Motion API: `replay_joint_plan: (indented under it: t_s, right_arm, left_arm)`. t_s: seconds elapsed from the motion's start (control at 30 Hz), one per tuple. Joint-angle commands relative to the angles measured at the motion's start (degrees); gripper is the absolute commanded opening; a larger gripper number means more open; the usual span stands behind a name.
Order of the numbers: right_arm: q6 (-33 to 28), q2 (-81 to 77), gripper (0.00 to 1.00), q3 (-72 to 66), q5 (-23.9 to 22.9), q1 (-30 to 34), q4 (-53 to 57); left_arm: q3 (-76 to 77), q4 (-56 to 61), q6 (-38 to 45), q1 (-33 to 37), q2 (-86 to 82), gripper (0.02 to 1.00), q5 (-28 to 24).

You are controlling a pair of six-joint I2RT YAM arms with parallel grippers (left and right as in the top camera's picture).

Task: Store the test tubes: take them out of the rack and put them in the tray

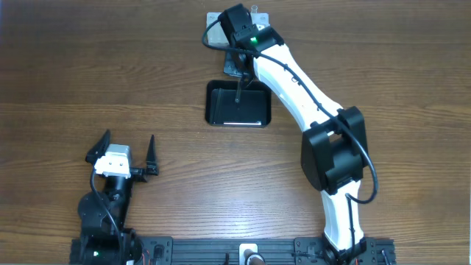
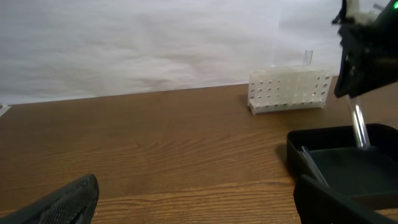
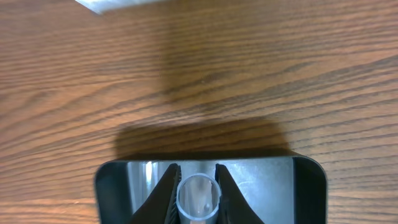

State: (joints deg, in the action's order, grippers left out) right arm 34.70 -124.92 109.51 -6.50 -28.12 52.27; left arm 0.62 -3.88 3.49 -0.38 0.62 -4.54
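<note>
Right claw (image 3: 198, 182) is clamped on a test tube (image 3: 199, 200), which stands upright between its fingers, directly above the black tray (image 3: 112, 183) at upper centre of the top view. This tube is clear and open-mouthed. The white rack (image 2: 289, 90) stands just beyond the tray with one tube (image 2: 307, 57) in it. Left claw (image 1: 125, 150) sits spread wide at lower left, holding nothing.

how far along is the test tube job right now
Done: one clear glass tube seems to lie in the black rectangular plastic tray. In hand: the right hand is shut on a second clear tube, held vertical over that tray. Left: a third tube stands in the white perforated rack; whether more remain, I cannot tell. The left hand is open, away from both.
</note>
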Motion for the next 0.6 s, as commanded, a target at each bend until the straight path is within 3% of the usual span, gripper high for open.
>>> replay_joint_plan:
  t_s: [0.03, 0.6]
  right_arm:
    - [0.39, -1.79, 0.012, 0.68, -0.94, 0.55, 0.02]
    - [-0.02, -2.89, 0.012, 0.42, -2.12, 0.31, 2.69]
  left_arm:
    - [-0.28, -0.09, 0.61, 0.28, -0.46, 1.000, -0.79]
    - [-0.28, -0.09, 0.61, 0.28, -0.46, 1.000, -0.79]
